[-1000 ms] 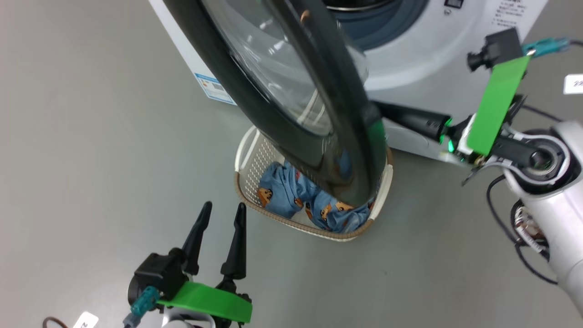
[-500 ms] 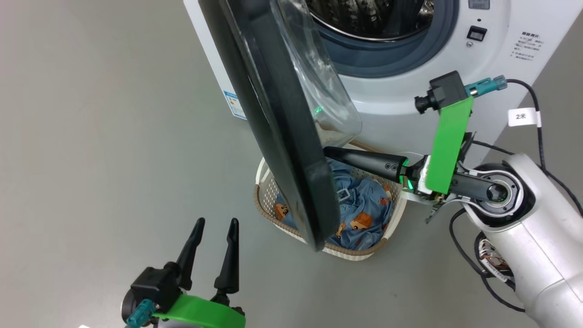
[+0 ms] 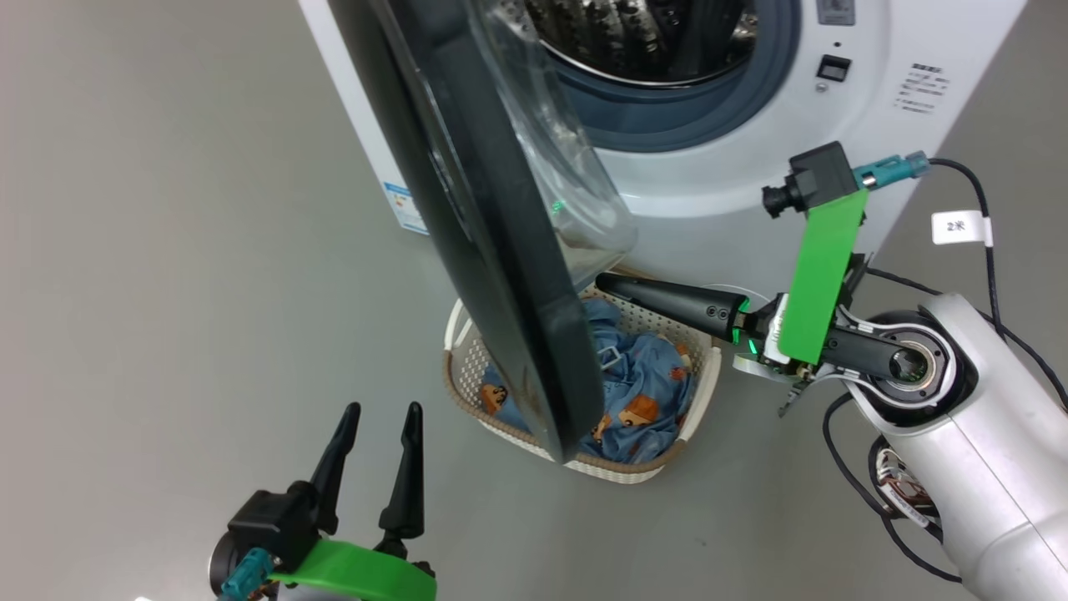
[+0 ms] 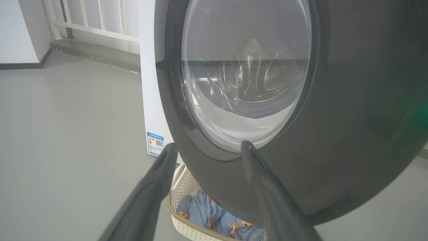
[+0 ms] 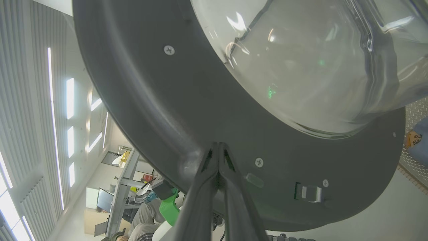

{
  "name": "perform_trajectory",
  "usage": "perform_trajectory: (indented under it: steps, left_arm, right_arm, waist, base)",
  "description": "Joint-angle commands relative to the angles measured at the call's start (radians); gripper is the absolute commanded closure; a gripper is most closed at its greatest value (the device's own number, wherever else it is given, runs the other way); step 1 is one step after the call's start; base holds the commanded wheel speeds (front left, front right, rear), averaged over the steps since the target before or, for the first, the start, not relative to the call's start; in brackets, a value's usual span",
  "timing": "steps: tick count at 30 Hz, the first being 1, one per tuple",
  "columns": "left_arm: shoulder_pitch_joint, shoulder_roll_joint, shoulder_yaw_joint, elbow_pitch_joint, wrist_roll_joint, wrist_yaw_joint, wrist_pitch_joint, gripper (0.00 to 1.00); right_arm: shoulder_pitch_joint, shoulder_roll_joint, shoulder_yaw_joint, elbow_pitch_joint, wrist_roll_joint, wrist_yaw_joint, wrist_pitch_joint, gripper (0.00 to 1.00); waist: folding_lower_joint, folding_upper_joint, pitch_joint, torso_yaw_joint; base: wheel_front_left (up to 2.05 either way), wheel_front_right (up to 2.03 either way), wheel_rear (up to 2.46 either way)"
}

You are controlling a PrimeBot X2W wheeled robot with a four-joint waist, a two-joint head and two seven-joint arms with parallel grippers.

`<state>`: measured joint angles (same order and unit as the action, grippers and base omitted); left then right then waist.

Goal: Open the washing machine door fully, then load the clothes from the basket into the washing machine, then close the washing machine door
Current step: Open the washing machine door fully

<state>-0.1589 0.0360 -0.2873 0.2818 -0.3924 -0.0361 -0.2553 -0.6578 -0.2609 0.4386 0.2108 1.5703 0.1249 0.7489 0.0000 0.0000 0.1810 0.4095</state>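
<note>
— Head view, near field: report the left gripper (image 3: 381, 410).

— Left gripper sits at the lower left, above bare grey floor (image 3: 167, 250). Its two dark fingers stand apart and hold nothing. In the left wrist view the same gripper (image 4: 209, 146) points at the outer face of the washing machine door (image 4: 351, 134).

— Next zone: load items.

— The basket (image 3: 461, 367) stands on the floor directly in front of the washing machine (image 3: 734, 225). The clothes (image 3: 647, 392) lie inside it. The washing machine door (image 3: 492, 275) stands swung out from the cabinet, nearly edge-on to the head camera. Its lower end hides part of the basket.

— Right gripper?

— Right gripper (image 3: 602, 280) reaches leftward above the far end of the basket. Its fingers are pressed together with nothing between them. In the right wrist view the gripper (image 5: 218, 144) has its tips at the dark inner face of the washing machine door (image 5: 150, 100), below the glass bowl (image 5: 301, 67). Whether the tips press on that face cannot be told.

— Far field and room.

— The steel drum (image 3: 634, 42) is exposed inside the grey gasket (image 3: 667, 129). A blue label (image 4: 154, 143) sits low on the cabinet side. The floor is smooth, even grey. Beyond the machine, the left wrist view shows a white wall (image 4: 16, 30) and a white railing (image 4: 100, 31) above a raised grey sill (image 4: 93, 55). The right wrist view shows a slatted ceiling with long light strips (image 5: 69, 98).
</note>
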Motion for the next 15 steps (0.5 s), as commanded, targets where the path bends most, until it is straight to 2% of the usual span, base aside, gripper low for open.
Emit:
perform_trajectory:
  steps: [1, 2, 3, 5, 6, 15]
  left_arm:
    - [-0.020, 0.014, 0.041, -0.010, 0.014, -0.008, -0.006, 0.00]
    - [-0.023, 0.014, 0.045, -0.006, 0.015, -0.012, -0.006, 0.00]
    - [-0.025, 0.014, 0.050, -0.002, 0.017, -0.015, -0.006, 0.00]
    - [-0.030, 0.014, 0.063, 0.006, 0.025, -0.022, -0.006, 0.00]
    - [-0.032, 0.014, 0.070, 0.010, 0.028, -0.025, -0.006, 0.00]
    - [-0.033, 0.014, 0.134, 0.038, 0.058, -0.047, -0.006, 0.00]
  right_arm:
    - [0.027, -0.001, -0.009, -0.026, -0.014, 0.006, -0.020, 0.72]
    - [0.032, -0.005, -0.012, -0.027, -0.016, 0.006, -0.029, 0.57]
    - [0.037, -0.009, -0.016, -0.027, -0.018, 0.006, -0.038, 0.49]
    - [0.048, -0.016, -0.022, -0.029, -0.021, 0.006, -0.057, 0.08]
    - [0.055, -0.020, -0.025, -0.030, -0.022, 0.006, -0.067, 0.00]
    - [0.127, -0.058, -0.039, -0.030, -0.039, 0.006, -0.162, 0.00]
  waist:
    - [0.0000, 0.0000, -0.007, -0.023]
    - [0.0000, 0.0000, -0.009, -0.031]
    - [0.0000, 0.0000, -0.011, -0.039]
    - [0.0000, 0.0000, -0.015, -0.057]
    - [0.0000, 0.0000, -0.018, -0.067]
    - [0.0000, 0.0000, -0.047, -0.143]
  base:
    - [0.00, 0.00, 0.00]
    - [0.00, 0.00, 0.00]
    - [0.00, 0.00, 0.00]
    - [0.00, 0.00, 0.00]
    - [0.00, 0.00, 0.00]
    - [0.00, 0.00, 0.00]
